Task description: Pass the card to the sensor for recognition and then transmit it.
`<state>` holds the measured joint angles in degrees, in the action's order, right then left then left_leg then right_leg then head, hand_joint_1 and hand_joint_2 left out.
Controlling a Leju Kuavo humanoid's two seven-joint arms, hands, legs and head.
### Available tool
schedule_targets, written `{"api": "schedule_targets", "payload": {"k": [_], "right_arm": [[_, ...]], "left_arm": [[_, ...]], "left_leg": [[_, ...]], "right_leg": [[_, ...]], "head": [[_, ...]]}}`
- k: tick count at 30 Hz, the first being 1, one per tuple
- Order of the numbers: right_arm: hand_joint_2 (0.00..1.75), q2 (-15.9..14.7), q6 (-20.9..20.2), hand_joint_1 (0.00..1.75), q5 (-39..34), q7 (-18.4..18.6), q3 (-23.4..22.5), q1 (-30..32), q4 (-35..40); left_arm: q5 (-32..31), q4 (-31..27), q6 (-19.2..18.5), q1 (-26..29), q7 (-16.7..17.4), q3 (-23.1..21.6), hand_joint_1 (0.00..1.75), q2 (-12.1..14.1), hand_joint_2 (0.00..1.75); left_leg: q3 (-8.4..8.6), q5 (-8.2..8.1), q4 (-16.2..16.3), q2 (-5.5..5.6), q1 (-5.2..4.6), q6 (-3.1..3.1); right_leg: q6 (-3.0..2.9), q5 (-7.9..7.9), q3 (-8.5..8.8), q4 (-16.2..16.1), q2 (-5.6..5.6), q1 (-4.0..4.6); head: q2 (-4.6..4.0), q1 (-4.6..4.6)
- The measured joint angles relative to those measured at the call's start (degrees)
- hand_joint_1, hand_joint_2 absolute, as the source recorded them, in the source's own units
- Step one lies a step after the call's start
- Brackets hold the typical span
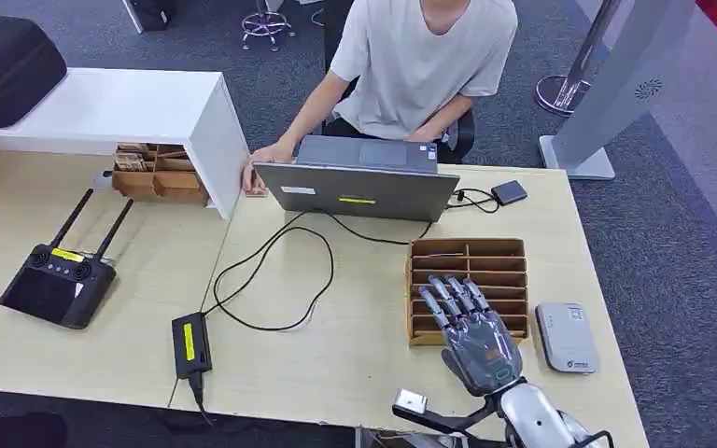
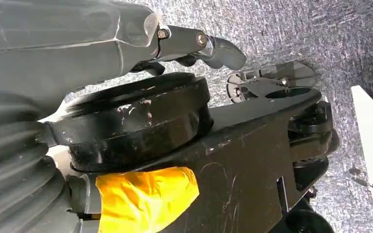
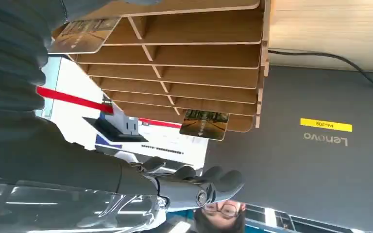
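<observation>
A wooden slotted card rack (image 1: 509, 266) lies on the table in front of the laptop. My right hand (image 1: 474, 329) reaches over its near part with the fingers stretched out and apart. In the right wrist view one picture card (image 3: 85, 35) sticks out of a slot of the rack (image 3: 199, 53) close to my right hand (image 3: 77, 165); whether the fingers touch it is hidden. A second card (image 3: 205, 124) pokes from a far slot. The white card sensor (image 1: 567, 336) lies just right of the rack. My left hand (image 2: 126, 43) hangs by the floor and holds nothing.
A person (image 1: 420, 65) sits behind the grey laptop (image 1: 355, 187), one hand beside it. Black cables run to a power adapter (image 1: 190, 343). A black remote controller (image 1: 56, 285) lies at the left. A white shelf (image 1: 131, 107) holds another wooden rack (image 1: 159, 173).
</observation>
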<state>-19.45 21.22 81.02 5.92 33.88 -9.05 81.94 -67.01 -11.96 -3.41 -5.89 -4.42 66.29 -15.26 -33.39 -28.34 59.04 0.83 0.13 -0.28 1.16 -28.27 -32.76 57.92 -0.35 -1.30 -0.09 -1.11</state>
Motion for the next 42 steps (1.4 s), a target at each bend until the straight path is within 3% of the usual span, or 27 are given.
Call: {"api": "schedule_targets", "payload": {"k": [11,22,42], "right_arm": [[1.75,-2.1,-3.5,0.0,2.2,3.5,-2.7,-0.5,0.0],[1.75,-4.2,-4.0,0.0,3.2,3.7,-5.3,-0.5,0.0],[1.75,-4.6,-4.1,0.0,3.2,3.7,-5.8,-0.5,0.0]], "left_arm": [[0.2,0.0,0.0,0.0,0.1,0.0,0.0,0.0,1.75],[0.2,0.0,0.1,0.0,0.1,0.0,0.0,0.1,1.75],[0.3,0.0,0.2,0.0,0.1,0.0,0.0,0.1,1.75]], "left_leg": [[0.0,0.0,0.0,-0.01,-0.01,0.0],[0.01,0.0,0.0,0.0,-0.01,0.01],[0.01,0.0,0.0,-0.01,-0.01,0.01]], "right_leg": [[0.0,0.0,0.0,0.0,0.0,-0.02],[0.0,0.0,-0.01,0.0,0.0,0.0],[0.0,0.0,-0.01,0.0,0.0,0.0]], "head": [[0.0,0.02],[0.0,0.0],[0.0,0.0]]}}
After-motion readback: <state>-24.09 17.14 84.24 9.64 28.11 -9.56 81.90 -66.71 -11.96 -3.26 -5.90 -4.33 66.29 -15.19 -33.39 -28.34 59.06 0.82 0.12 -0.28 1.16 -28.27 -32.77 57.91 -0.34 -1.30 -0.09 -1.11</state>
